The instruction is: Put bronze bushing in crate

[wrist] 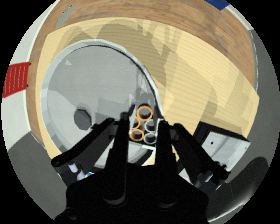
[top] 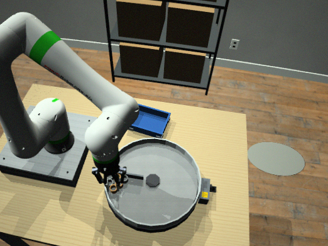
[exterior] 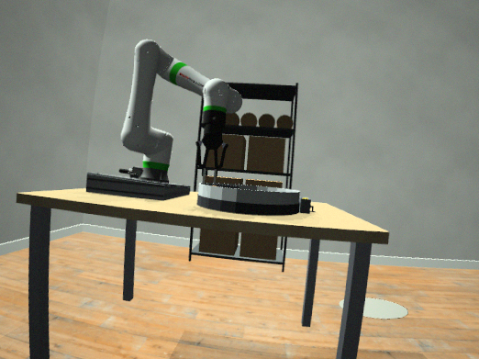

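Note:
Two bronze bushings lie in a tight cluster with silver bushings at the left edge of the round grey turning table. My gripper points straight down just above this cluster. Its fingers are narrowed but apart, and I see nothing gripped between them. The blue crate stands empty on the table top behind the turning table, partly hidden by my arm.
A dark hub sits at the turning table's centre. A small motor box is at its right side. My base plate is to the left. A shelf rack with boxes stands behind the table.

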Controlling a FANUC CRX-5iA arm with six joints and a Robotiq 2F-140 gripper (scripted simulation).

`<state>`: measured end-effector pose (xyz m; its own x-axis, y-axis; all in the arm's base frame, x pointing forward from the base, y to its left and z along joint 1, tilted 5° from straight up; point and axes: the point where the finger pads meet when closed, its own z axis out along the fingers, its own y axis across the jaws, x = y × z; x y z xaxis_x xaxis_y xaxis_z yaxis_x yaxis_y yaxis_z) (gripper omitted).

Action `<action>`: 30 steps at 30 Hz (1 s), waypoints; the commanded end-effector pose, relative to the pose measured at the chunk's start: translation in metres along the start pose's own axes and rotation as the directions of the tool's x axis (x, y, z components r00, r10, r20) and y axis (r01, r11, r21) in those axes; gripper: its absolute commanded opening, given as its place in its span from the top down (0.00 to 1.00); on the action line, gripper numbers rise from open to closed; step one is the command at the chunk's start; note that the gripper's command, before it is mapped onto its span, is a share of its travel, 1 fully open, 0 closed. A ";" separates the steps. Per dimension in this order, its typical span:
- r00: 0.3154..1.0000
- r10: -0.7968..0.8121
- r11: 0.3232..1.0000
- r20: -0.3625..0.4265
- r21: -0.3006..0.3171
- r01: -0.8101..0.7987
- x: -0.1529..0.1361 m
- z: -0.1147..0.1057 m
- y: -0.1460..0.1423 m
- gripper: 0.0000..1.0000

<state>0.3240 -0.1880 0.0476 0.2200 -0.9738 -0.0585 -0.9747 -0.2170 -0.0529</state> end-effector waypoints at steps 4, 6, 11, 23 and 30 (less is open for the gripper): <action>1.000 0.000 1.000 0.000 0.000 0.000 0.000 -0.003 0.000 0.76; 1.000 0.000 1.000 0.000 0.000 0.000 0.000 -0.009 0.000 0.76; 1.000 0.000 1.000 0.000 0.000 0.000 0.000 -0.030 0.000 0.76; 1.000 0.000 1.000 0.000 0.000 0.000 0.000 -0.032 0.000 0.76; 1.000 0.000 1.000 0.000 0.000 0.000 0.000 -0.032 0.000 0.76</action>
<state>0.3227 -0.1902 0.0796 0.2199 -0.9738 -0.0585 -0.9747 -0.2170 -0.0528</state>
